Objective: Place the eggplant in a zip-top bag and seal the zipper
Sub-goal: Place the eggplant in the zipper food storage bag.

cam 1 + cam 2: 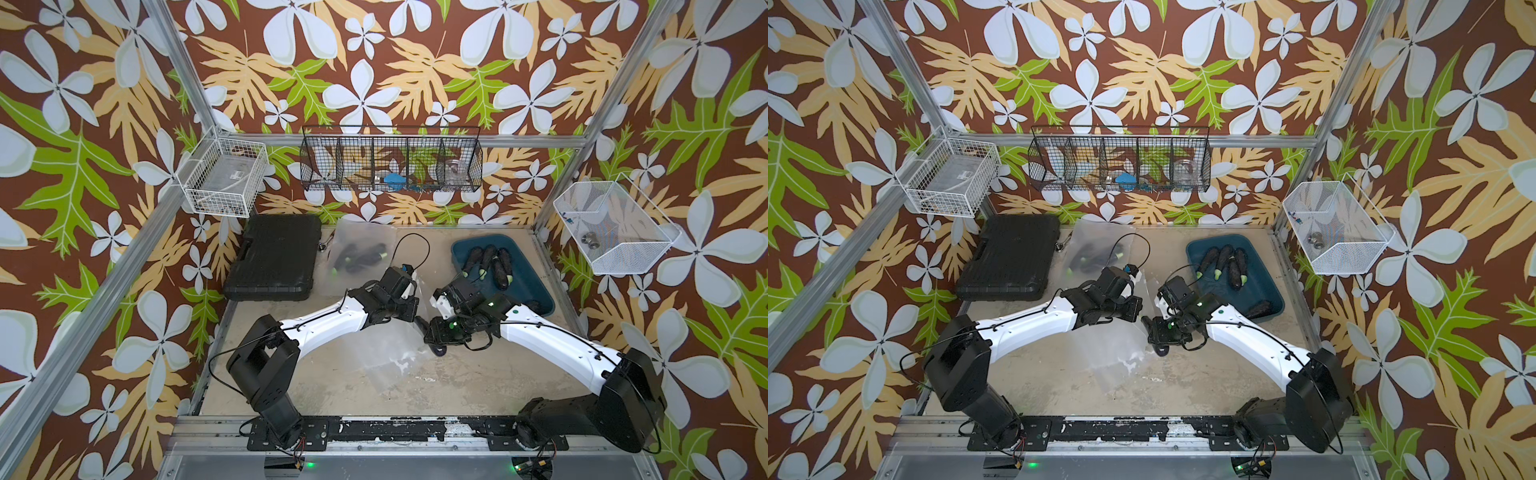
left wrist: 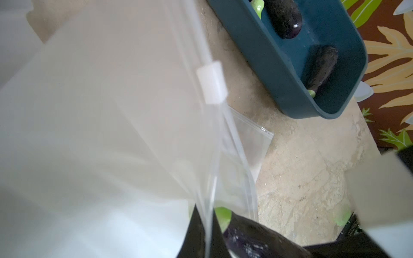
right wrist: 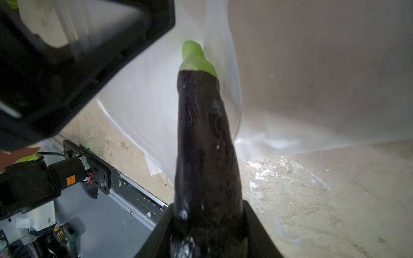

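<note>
My right gripper (image 3: 207,214) is shut on the thick end of a dark purple eggplant (image 3: 205,138). Its green stem reaches the mouth of a clear zip-top bag (image 3: 145,100). My left gripper (image 2: 206,214) is shut on the bag's zipper edge and holds the bag (image 2: 111,111) up off the table. The white slider (image 2: 211,83) sits further along that edge. The eggplant (image 2: 245,236) shows right beside the left fingers. In both top views the two grippers meet at mid-table, left gripper (image 1: 409,309) and right gripper (image 1: 424,328), with the bag (image 1: 386,353) hanging toward the front.
A blue tray (image 1: 530,276) at the right rear holds several more eggplants (image 1: 490,262). Another clear bag (image 1: 361,253) with eggplants inside lies at the rear middle. Beside it at the left rear is a black case (image 1: 274,257). Wire baskets hang on the walls.
</note>
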`<state>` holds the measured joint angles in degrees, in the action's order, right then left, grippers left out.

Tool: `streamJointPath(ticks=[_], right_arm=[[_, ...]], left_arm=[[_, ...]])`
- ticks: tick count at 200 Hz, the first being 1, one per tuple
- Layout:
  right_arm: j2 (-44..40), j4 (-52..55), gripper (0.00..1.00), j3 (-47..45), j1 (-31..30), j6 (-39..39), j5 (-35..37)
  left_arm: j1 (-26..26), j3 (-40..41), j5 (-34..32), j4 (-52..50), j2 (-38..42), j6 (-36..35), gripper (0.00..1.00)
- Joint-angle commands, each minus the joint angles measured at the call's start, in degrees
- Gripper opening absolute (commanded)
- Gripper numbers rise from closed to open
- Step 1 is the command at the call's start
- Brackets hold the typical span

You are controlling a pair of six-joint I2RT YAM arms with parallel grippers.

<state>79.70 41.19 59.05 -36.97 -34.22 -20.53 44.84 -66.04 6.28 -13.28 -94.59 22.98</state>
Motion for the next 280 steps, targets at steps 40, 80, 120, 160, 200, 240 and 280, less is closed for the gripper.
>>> streamJointPath(ticks=[40, 80, 120, 160, 200, 240, 280], right_arm=[[3.2, -0.8, 0.27, 4.2, 0.2, 1.3, 2.5], [6.3, 0.6, 0.42, 8.3, 0.7, 3.3, 3.9], [1.9, 0.1, 0.61, 9.2, 2.4, 5.6, 2.8], [-2.6, 2.2, 0.74, 6.6, 4.0, 7.4, 2.7], [-6.6, 2.5, 0.57, 2.7, 3.9, 8.3, -0.7], [-8.6, 1.2, 0.51, 1.4, 3.9, 6.7, -3.9], [-8.0, -1.3, 0.51, -1.2, 1.7, 5.7, -7.1]], left_arm=[[0.3, 0.9, 7.8, -1.2, 2.5, -0.3, 0.0], [0.3, 1.4, 11.2, 0.0, 3.9, 1.8, 0.0], [-0.9, 2.3, 9.4, 2.3, 2.6, 4.1, 0.0], [-2.3, 2.4, 10.7, 5.0, 1.6, 6.3, 0.0], [-2.7, 1.6, 10.4, 5.6, 0.4, 7.0, 0.0], [-2.8, 1.3, 8.9, 5.0, -0.6, 6.4, 0.0], [-2.8, 1.2, 8.3, 5.0, -0.9, 6.5, 0.0]])
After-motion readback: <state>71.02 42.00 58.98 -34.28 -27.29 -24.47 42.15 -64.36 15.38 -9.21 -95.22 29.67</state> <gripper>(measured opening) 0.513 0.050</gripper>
